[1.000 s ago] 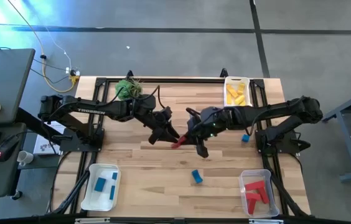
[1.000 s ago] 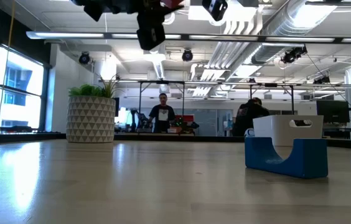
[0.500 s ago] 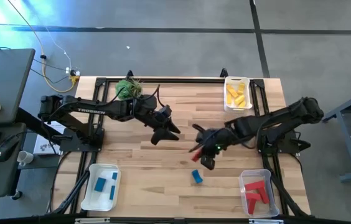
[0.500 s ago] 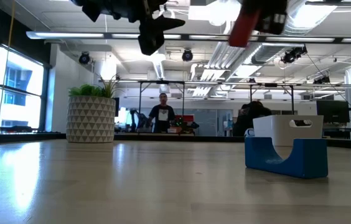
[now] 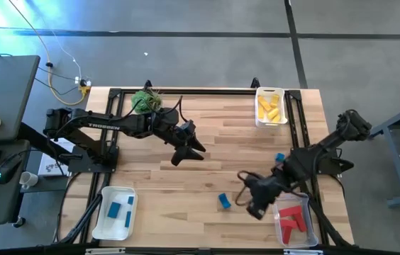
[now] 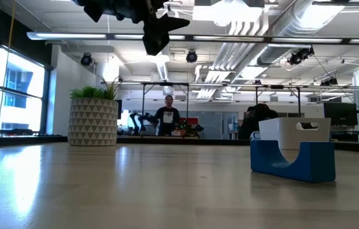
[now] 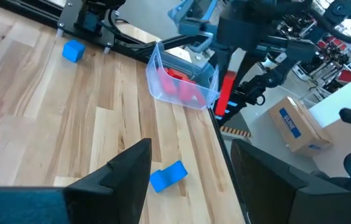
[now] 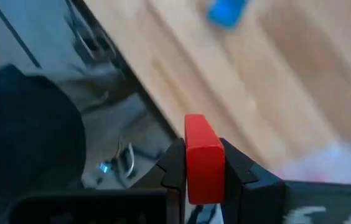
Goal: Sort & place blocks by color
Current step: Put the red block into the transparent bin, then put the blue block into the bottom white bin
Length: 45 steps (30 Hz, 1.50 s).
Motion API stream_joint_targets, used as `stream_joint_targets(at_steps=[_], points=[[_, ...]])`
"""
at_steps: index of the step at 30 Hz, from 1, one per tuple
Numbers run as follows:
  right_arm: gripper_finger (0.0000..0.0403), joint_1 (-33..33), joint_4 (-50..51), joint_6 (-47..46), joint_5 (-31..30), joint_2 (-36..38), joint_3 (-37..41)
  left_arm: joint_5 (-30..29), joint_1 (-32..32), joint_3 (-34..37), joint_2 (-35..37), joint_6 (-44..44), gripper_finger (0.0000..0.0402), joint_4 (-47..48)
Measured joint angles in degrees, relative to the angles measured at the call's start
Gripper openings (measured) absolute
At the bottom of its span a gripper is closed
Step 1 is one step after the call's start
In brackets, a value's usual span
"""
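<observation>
My right gripper [image 5: 253, 202] is at the near right, by the clear tray of red blocks [image 5: 312, 225], and is shut on a red bar block [image 8: 203, 155]. The left wrist view also shows that block [image 7: 226, 93], hanging beside the tray [image 7: 185, 81]. My left gripper [image 5: 189, 150] hovers open above the table's middle with nothing between its fingers [image 7: 191, 180]. A blue arch block [image 5: 224, 201] lies on the wood near the right gripper. A small blue cube [image 5: 279, 157] rests farther right. My right gripper pinches the red bar between its two fingers, gripping its two opposite long faces [image 8: 191, 177]. The fingers slant down from above, and the bar's free end [image 8: 195, 124] sticks out past their tips. The bar hangs nearly upright below the gripper [image 7: 226, 93], lifted clear of table and tray.
A tray with yellow blocks [image 5: 257, 106] stands at the far right. A white tray with blue blocks [image 5: 101, 219] is at the near left. A potted plant [image 5: 145, 100] sits at the far edge. In the low view the blue arch block [image 6: 292, 162] stands at the right.
The red bar was between both grippers at the table's middle. My left gripper has opened and let go, staying in place. My right gripper has carried the bar toward the near right, to the red tray, rolling its wrist and tipping downward.
</observation>
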State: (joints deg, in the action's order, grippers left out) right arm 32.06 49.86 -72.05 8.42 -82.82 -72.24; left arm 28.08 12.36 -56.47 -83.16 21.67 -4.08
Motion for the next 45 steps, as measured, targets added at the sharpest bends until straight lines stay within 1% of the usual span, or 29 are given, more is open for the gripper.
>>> stream_joint_targets(at_steps=[7,10,13,17,23,25,29,35,38,45], points=[[0.0033,8.41,2.68,-15.66,7.21,0.10,0.02,-0.01,0.00,0.00,0.00,-0.39,0.0209,0.00],[0.0033,11.64,3.34,-20.67,8.17,0.73,0.00,-0.14,0.00,0.00,0.00,-0.44,0.0209,0.00],[0.0033,14.47,7.57,-24.64,8.62,0.81,0.00,-0.31,0.00,0.00,0.00,-0.44,0.0209,0.00],[0.0033,17.26,14.61,-28.46,7.48,0.66,0.00,-0.35,0.00,0.00,0.00,-0.39,0.0209,0.00],[0.0035,20.07,23.48,-35.55,0.34,0.63,0.00,-0.44,0.00,0.00,0.00,-0.28,0.0209,0.00],[0.0042,20.69,24.93,-36.51,-0.89,0.45,0.00,-0.44,0.00,0.00,0.00,0.29,0.0209,0.00],[0.0045,21.85,24.81,-37.13,-0.54,-0.38,0.00,-0.43,0.00,0.00,0.00,1.76,0.0209,0.00],[0.0052,22.50,23.69,-35.56,4.24,-1.36,0.00,-0.42,0.00,0.00,0.00,1.92,0.0209,0.00],[0.0071,22.48,24.48,-35.79,5.13,-1.45,0.00,-0.42,0.00,0.00,0.00,2.19,0.0209,0.00],[0.0129,22.46,26.55,-36.04,4.09,-1.45,0.00,-0.42,0.00,0.00,0.00,2.16,0.0209,0.00]])
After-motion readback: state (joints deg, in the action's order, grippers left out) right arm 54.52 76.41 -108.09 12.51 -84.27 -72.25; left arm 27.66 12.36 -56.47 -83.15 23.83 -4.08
